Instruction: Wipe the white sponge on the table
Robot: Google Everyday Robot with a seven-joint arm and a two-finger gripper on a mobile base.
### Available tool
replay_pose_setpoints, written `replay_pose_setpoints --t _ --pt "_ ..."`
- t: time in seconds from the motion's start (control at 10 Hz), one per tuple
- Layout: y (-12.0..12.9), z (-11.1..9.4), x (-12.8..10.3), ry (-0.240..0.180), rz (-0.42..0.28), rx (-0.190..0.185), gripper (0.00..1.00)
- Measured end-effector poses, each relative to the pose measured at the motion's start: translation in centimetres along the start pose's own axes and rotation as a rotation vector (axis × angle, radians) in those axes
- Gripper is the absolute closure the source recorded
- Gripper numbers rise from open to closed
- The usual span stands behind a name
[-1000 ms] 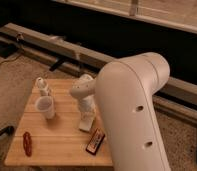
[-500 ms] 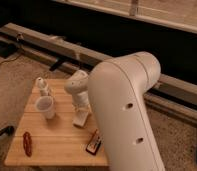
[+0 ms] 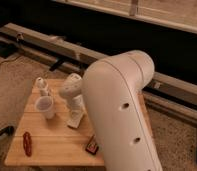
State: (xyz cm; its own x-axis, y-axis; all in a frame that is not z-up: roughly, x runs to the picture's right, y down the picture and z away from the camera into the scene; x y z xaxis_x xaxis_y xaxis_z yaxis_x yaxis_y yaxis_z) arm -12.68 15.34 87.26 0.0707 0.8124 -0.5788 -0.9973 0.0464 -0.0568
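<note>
The gripper [image 3: 75, 111] is down on the white sponge [image 3: 75, 120], near the middle of the table [image 3: 54, 144], just beside the white cup [image 3: 46, 106]. Can't tell if it's clamping the pad or only pressing on it. Looks like the wipe itself is in hand. Next stroke probably wants steady downward pressure and a path that dodges the cup and the black-and-red packet [image 3: 92, 146]

The pale-white flat rectangular sponge [image 3: 75, 121] lies mid-table on the light-wood table [image 3: 57, 147] with its plank-striped top, under the cream-white gripper [image 3: 76, 108]. On the table's left stands a plain white cup [image 3: 45, 107]. At its front edge are a glossy red oblong piece [image 3: 27, 143] and a black-and-red rectangular packet [image 3: 92, 146].
</note>
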Motion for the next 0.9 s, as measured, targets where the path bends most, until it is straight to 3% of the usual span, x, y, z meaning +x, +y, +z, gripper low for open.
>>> replay_pose_setpoints --t 0.5,0.9 --pt "4.1 -0.4 5.3 -0.006 -0.114 -0.037 1.00" --pt "1.6 -1.2 7.3 -0.017 -0.119 -0.037 1.00"
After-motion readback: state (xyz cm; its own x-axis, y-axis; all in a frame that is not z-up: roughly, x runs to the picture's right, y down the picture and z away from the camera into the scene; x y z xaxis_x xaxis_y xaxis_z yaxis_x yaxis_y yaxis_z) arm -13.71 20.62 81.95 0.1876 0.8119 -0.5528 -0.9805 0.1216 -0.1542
